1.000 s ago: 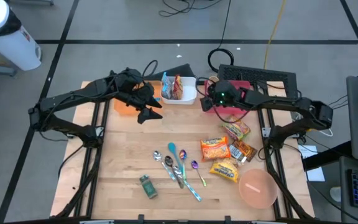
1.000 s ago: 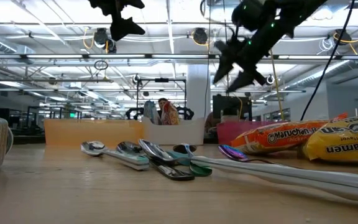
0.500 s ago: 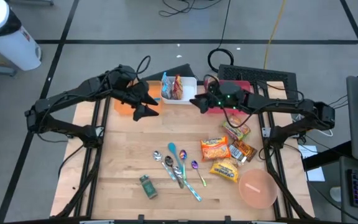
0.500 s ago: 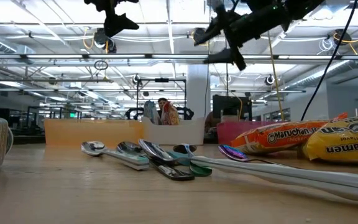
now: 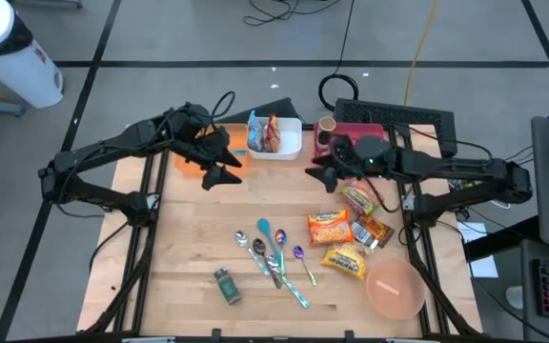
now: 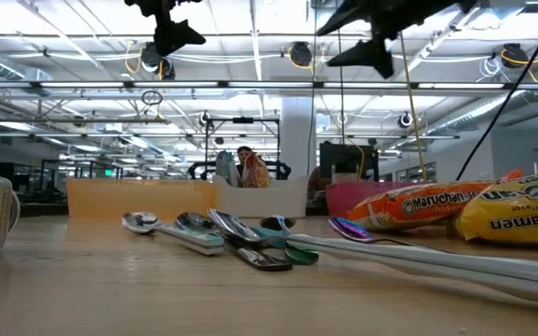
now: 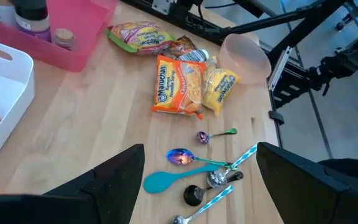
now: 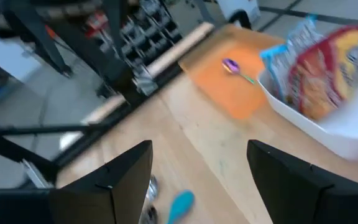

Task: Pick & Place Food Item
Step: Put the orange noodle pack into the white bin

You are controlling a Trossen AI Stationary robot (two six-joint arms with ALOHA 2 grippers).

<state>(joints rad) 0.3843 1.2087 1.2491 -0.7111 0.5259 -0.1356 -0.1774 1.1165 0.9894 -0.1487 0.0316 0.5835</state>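
Wooden table [image 5: 189, 248] on a grey tiled floor, open workshop with ceiling trusses visible behind it in the low view. Along the far edge: orange tray [image 5: 191, 160] toward the left, holding a small purple spoon [image 8: 231, 65]; white bin [image 5: 289, 145] at centre, holding upright snack packets [image 5: 264, 132]; pink bin [image 5: 362, 171] just to its right, with small jars in it in the left wrist view. Toward the right edge, a cluster of food items: orange Maruchan ramen packet [image 5: 330, 228], yellow ramen packet [image 5: 345, 260] just nearer the front edge, another noodle packet [image 5: 361, 199] farther back, and a dark snack packet [image 5: 374, 232] beside them. Pink bowl [image 5: 394, 289] sits at the front right corner. Near the middle-front, a loose pile of spoons [image 5: 273, 253], including a teal spoon [image 5: 265, 229]; a small green jar [image 5: 226, 284] lies on its side toward the front edge, apart from them. Left gripper [image 5: 221, 169] hovers above the table just in front of the orange tray, fingers spread, nothing between them. Right gripper [image 5: 317, 170] hovers between the white bin and the pink bin, raised well off the surface per the low view, fingers apart, empty. No food item is held by either.
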